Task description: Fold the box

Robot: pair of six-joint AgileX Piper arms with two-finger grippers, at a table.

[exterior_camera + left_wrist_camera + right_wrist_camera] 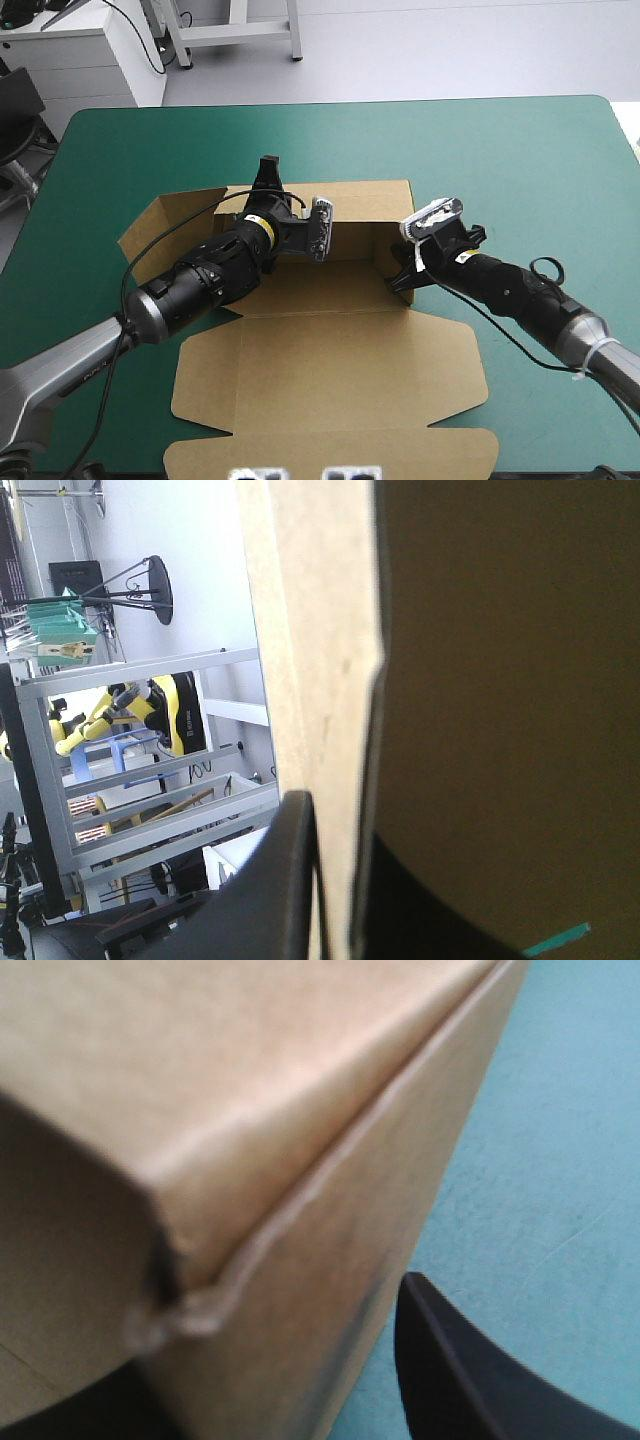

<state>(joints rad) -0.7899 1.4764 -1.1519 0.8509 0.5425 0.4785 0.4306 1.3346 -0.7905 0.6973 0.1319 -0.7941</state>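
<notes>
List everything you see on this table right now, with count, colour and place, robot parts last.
box: one, brown, middle of the table; far wall and right wall raised, lid flat toward the near edge, a flap flat on the left.
table cover: one, teal-green, under the box.
left gripper: one, black fingers, shut on the box's far wall.
right gripper: one, black fingers, closing on the box's right wall at its near end.
</notes>
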